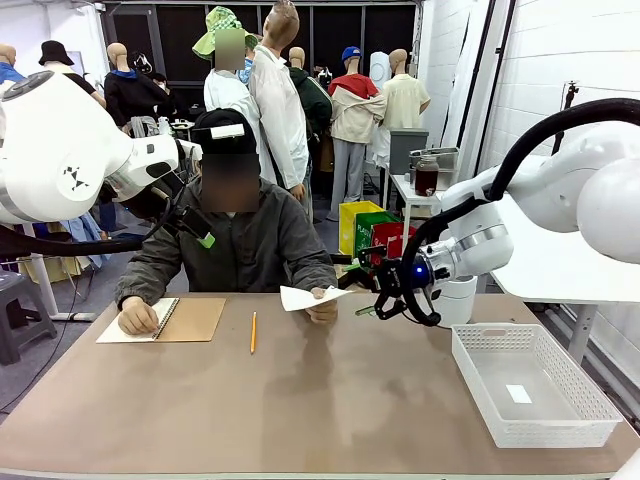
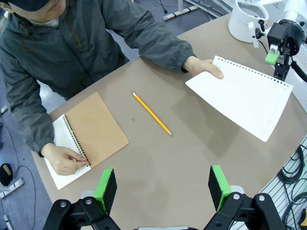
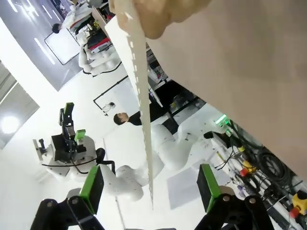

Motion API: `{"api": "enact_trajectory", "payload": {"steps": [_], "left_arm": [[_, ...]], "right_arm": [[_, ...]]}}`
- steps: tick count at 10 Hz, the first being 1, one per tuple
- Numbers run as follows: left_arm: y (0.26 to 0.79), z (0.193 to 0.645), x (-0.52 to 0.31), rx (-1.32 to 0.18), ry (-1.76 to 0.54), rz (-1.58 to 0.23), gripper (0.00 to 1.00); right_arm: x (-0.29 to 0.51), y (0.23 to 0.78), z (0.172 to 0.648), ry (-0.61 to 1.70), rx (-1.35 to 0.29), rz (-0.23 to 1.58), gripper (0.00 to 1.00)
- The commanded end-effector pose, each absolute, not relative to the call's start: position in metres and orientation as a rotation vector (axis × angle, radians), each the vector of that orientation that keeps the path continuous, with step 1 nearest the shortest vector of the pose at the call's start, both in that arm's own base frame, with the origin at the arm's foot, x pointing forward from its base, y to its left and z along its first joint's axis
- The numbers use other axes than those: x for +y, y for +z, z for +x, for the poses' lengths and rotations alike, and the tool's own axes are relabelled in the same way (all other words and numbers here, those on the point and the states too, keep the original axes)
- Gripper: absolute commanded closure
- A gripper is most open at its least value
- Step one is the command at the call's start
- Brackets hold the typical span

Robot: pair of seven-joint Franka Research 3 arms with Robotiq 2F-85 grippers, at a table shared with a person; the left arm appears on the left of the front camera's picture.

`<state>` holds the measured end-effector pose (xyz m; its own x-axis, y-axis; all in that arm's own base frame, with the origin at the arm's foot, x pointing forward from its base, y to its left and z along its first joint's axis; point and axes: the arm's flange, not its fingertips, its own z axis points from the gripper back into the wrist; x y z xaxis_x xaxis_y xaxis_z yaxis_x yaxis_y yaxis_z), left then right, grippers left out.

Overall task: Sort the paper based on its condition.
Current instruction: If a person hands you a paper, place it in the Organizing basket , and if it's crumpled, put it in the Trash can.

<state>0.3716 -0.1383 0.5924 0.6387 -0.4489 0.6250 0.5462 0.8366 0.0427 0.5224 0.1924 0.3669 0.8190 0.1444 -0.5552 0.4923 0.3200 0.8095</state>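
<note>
**Sheet held out toward the open right gripper**

The right gripper [image 1: 392, 296] sits right of centre in the front view, its 2 green-padded fingers spread wide with the paper's edge between them. In its own wrist view the gripper [image 3: 151, 188] shows both pads at the bottom of the frame, and the paper [image 3: 140, 91] runs as a thin edge from the top centre down into the gap between them; whether it touches a pad cannot be told.

The left gripper [image 2: 163, 188] hangs high over the table, jaws apart and empty.

In the left wrist view the paper [image 2: 244, 96] is a plain white sheet at the upper right, with a torn perforated strip along its upper edge. Its long axis slants from upper left to lower right. The person's hand [image 2: 204, 67] pinches its upper left corner, lifting it above the table [image 2: 182, 158]. In the front view the paper [image 1: 308, 297] appears foreshortened, so its surface is hard to judge.
</note>
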Motion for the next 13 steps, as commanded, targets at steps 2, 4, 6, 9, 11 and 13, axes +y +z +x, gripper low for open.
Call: {"api": "enact_trajectory", "payload": {"steps": [2,4,6,9,11,13], "left_arm": [[0.5937,0.3721,-0.1373,-0.671,-0.569,-0.158,0.0],[0.5937,0.3721,-0.1373,-0.671,-0.569,-0.158,0.0],[0.5937,0.3721,-0.1373,-0.671,-0.569,-0.158,0.0],[0.5937,0.3721,-0.1373,-0.671,-0.569,-0.158,0.0],[0.5937,0.3721,-0.1373,-0.671,-0.569,-0.158,0.0],[0.5937,0.3721,-0.1373,-0.671,-0.569,-0.158,0.0]], "right_arm": [[0.1953,0.3667,0.5368,-0.31,0.694,1.276,0.0],[0.1955,0.3632,0.5393,-0.33,0.688,1.283,0.4],[0.1943,0.364,0.5389,-0.335,0.681,1.281,0.44],[0.1936,0.3648,0.5384,-0.336,0.672,1.282,0.71],[0.1943,0.3663,0.5385,-0.333,0.674,1.283,0.71],[0.195,0.3661,0.5384,-0.329,0.676,1.288,0.91]]}}
